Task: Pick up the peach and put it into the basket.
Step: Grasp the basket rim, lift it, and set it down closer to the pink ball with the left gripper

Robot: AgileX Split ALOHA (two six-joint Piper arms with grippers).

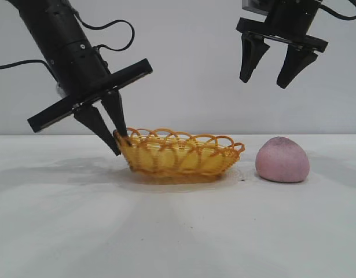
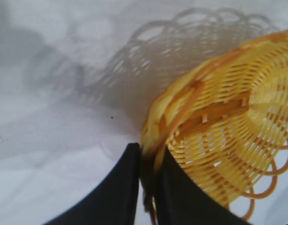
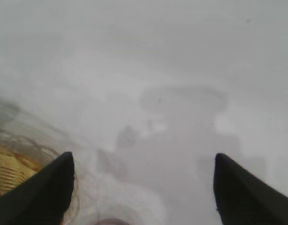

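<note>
Peach (image 1: 282, 160) is sitting on the table (image 1: 178, 231) just beside the basket (image 1: 180, 153). Left gripper (image 1: 115, 138) is pinching the basket's rim, steadying it. Right gripper (image 1: 272, 70) is hanging wide open and empty above; it should be descending squarely over the fruit.

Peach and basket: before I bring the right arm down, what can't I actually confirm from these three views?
- Peach: barely visible at the right wrist view's bottom edge; its far side is hidden in the exterior view.
- Basket interior: the exterior view shows only the side wall; the left wrist view cuts part off.
- Left pincer grip on the rim: its own fingers hide the contact.
- Right pincer: open, high above the table; its depth alignment with the peach is unclear.
</note>
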